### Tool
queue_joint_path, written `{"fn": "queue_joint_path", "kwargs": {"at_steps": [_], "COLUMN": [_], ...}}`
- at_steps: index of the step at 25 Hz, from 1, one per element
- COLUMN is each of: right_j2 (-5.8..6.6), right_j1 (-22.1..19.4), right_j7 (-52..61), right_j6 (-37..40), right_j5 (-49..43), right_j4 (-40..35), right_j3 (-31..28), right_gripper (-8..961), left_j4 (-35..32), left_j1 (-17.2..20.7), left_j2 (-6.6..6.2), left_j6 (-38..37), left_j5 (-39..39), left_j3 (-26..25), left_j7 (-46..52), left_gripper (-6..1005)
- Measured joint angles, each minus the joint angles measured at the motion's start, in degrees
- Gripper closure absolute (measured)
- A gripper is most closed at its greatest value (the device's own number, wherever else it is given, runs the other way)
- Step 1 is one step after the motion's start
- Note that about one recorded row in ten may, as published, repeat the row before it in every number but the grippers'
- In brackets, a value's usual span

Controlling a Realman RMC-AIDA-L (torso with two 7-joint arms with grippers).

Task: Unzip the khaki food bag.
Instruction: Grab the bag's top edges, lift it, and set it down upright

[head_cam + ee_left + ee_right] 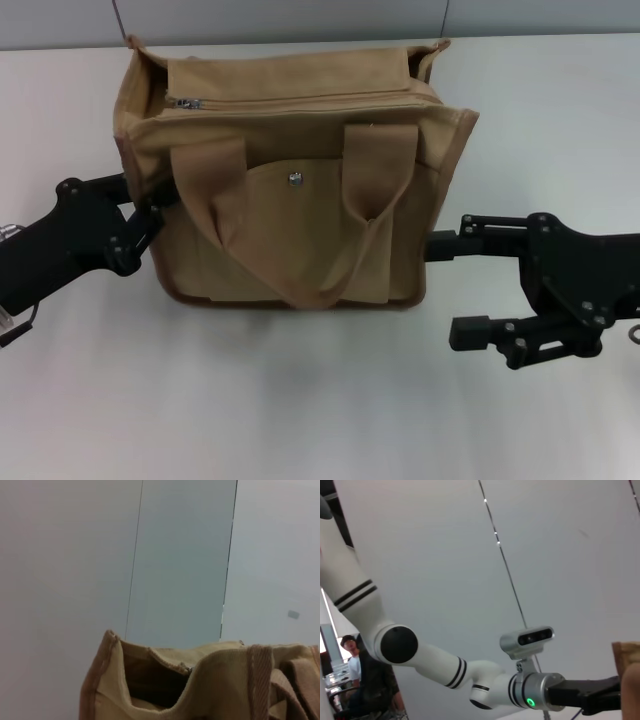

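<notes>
The khaki food bag [300, 200] stands upright on the white table, front pocket and metal snap [294, 180] facing me. Its top zipper runs across the bag, with the metal pull [188, 102] at the bag's left end. My left gripper [148, 208] is at the bag's left side, its fingers closed on the side fabric. My right gripper [443, 288] is open just right of the bag, its upper finger [442, 245] touching the bag's right side. The left wrist view shows the bag's end [150, 680] and the pull [187, 669]. The right wrist view shows a corner of the bag [626, 662].
The white table [300, 400] spreads wide in front of the bag and to both sides. A grey wall [300, 20] runs behind the table's far edge. The right wrist view shows my white left arm [485, 680] and a person [352, 652] far off.
</notes>
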State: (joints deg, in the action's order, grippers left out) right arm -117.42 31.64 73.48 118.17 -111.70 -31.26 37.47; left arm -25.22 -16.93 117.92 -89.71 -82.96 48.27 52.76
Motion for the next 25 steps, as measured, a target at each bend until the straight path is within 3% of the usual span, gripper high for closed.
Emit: {"fn": "queue_joint_path", "kwargs": {"at_steps": [2, 7, 12, 14, 18, 20, 21, 22, 23, 24, 25], "right_j2": [0.00, -0.06, -0.09, -0.11, -0.18, -0.18, -0.18, -0.18, -0.18, -0.21, -0.21], "right_j1": [0.0, 0.0, 0.8, 1.4, 2.1, 2.5, 2.6, 2.6, 2.6, 2.6, 2.6], "right_j7": [0.0, 0.0, 0.0, 0.0, 0.8, 1.3, 1.4, 1.4, 1.4, 1.3, 1.3], "right_j6": [-0.8, -1.2, -3.2, -5.3, -8.3, -10.1, -11.3, -11.3, -12.1, -13.6, -13.6], "right_j5": [0.0, 0.0, 0.9, 3.7, 6.3, 7.6, 8.3, 8.3, 8.4, 8.5, 8.5], "right_j4": [0.2, 0.9, 2.5, 4.0, 5.3, 6.1, 6.9, 6.9, 7.3, 8.4, 8.4], "right_j3": [0.1, 0.1, -0.5, -0.7, -0.7, -0.8, -0.8, -0.8, -0.8, -0.8, -0.8], "right_gripper": [118, 118, 118, 118, 118, 118, 118, 118, 118, 118, 119], "left_j4": [0.0, 0.0, -0.4, -2.0, -5.4, -8.9, -13.5, -13.5, -15.4, -16.8, -16.8], "left_j1": [-0.1, -0.7, -1.4, -3.6, -6.3, -7.6, -8.1, -8.1, -8.2, -8.3, -8.3], "left_j2": [0.02, 0.03, -0.13, -1.37, -2.39, -2.05, -0.57, -0.57, 0.01, 0.38, 0.38], "left_j6": [0.2, 0.5, 0.5, 0.5, -1.2, -3.8, -6.5, -6.5, -7.6, -8.2, -8.2], "left_j5": [0.1, 0.1, 0.0, 0.1, 0.2, 0.3, 0.1, 0.1, -0.4, -1.6, -1.6], "left_j3": [-0.3, -2.3, -8.2, -12.9, -14.5, -14.6, -13.8, -13.8, -12.7, -8.5, -8.5], "left_j7": [-0.1, -0.1, 0.1, 0.7, 2.6, 3.4, 3.4, 3.4, 3.2, 2.2, 2.2], "left_gripper": [859, 916, 915, 915, 915, 915, 915, 915, 916, 916, 916]}}
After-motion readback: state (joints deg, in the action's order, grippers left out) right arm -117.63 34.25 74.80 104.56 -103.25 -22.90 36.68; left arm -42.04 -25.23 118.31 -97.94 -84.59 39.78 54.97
